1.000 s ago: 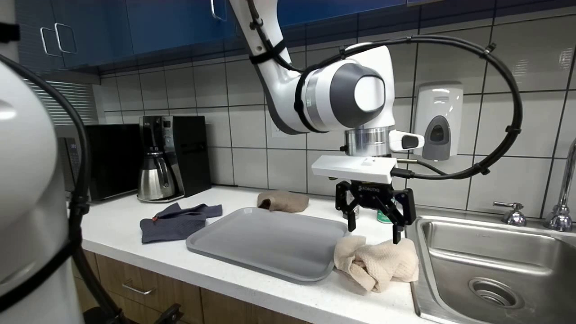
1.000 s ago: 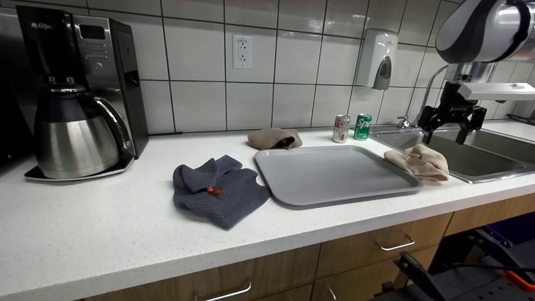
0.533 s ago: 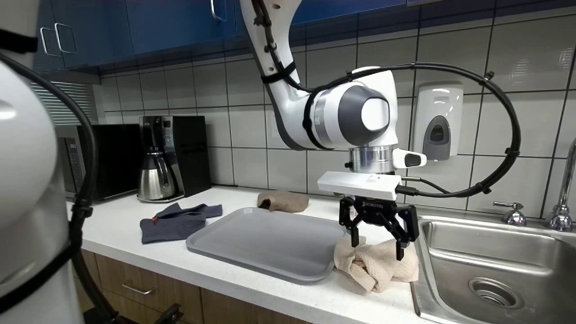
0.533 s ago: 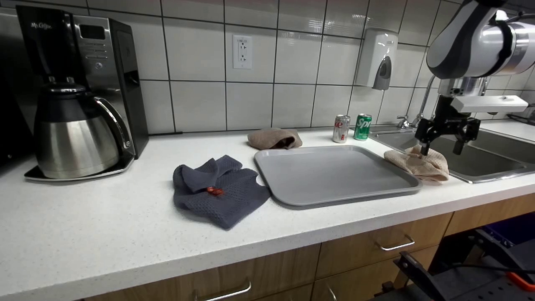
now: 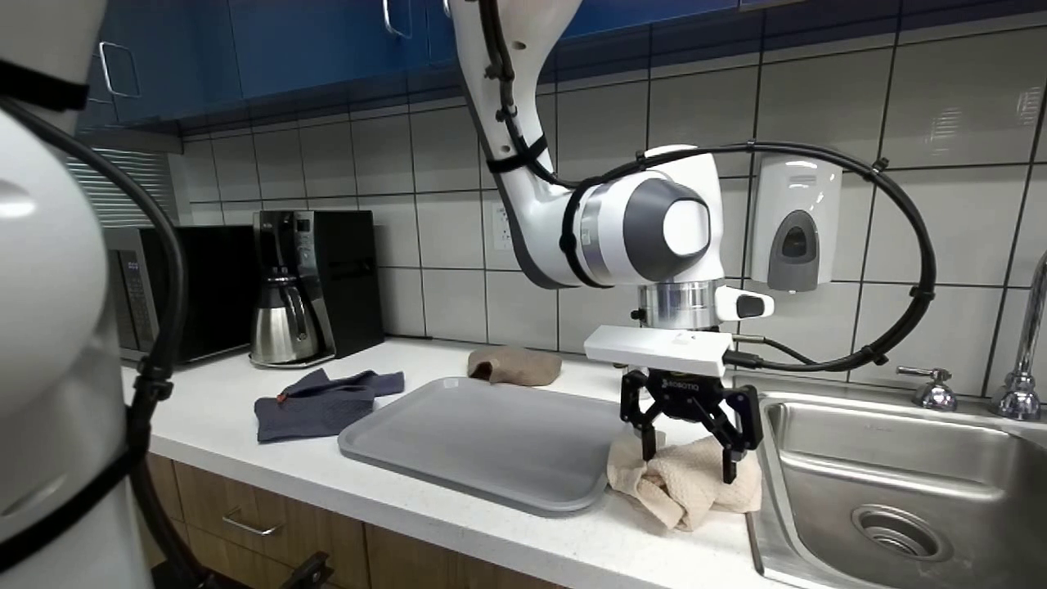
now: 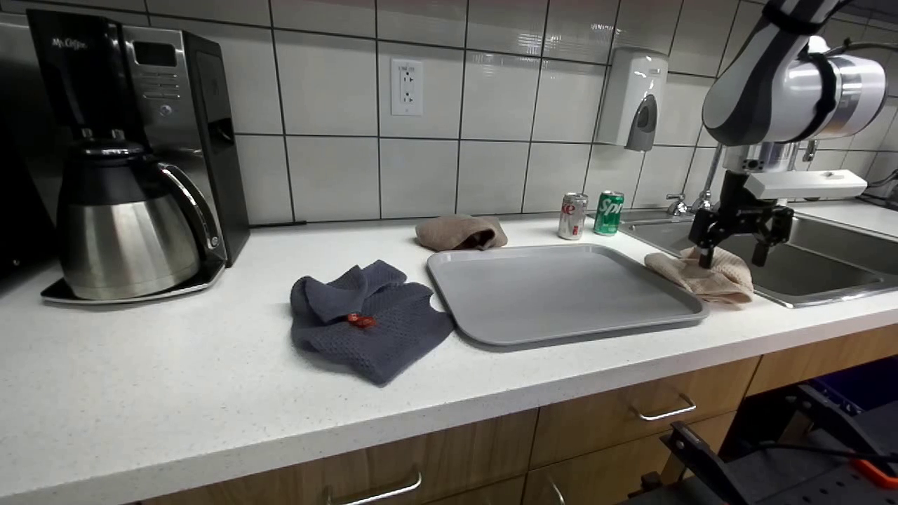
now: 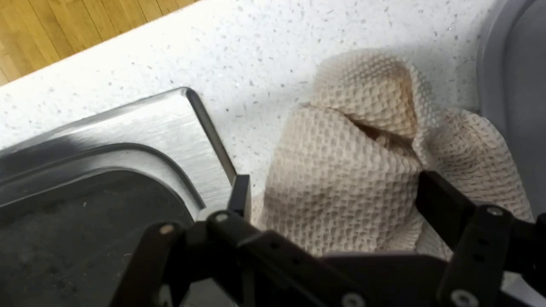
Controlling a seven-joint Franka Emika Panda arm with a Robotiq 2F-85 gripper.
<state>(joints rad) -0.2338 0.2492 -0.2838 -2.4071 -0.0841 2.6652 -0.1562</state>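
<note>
My gripper (image 5: 689, 466) is open, pointing down over a crumpled beige waffle-weave cloth (image 5: 683, 497). In the wrist view the cloth (image 7: 337, 162) lies between the two spread fingertips (image 7: 241, 194), with its folded end beyond them. One finger is near the sink-side edge of the cloth, the other over its tray-side part. I cannot tell whether the fingertips touch the cloth. In an exterior view the gripper (image 6: 733, 259) also stands at the cloth (image 6: 726, 286). The cloth lies between the grey tray (image 5: 491, 442) and the steel sink (image 5: 891, 483).
A dark blue cloth (image 6: 372, 330) with a small red thing (image 6: 361, 320) on it lies by the tray. A brown cloth (image 6: 459, 231), a silver can (image 6: 573, 216) and a green can (image 6: 608, 212) stand behind. A coffee maker (image 6: 189, 140) and a faucet (image 5: 1022, 360) flank the counter.
The arm has come down, bringing the open gripper from above the beige cloth to about its height. The cloths, tray and cans have not moved.
</note>
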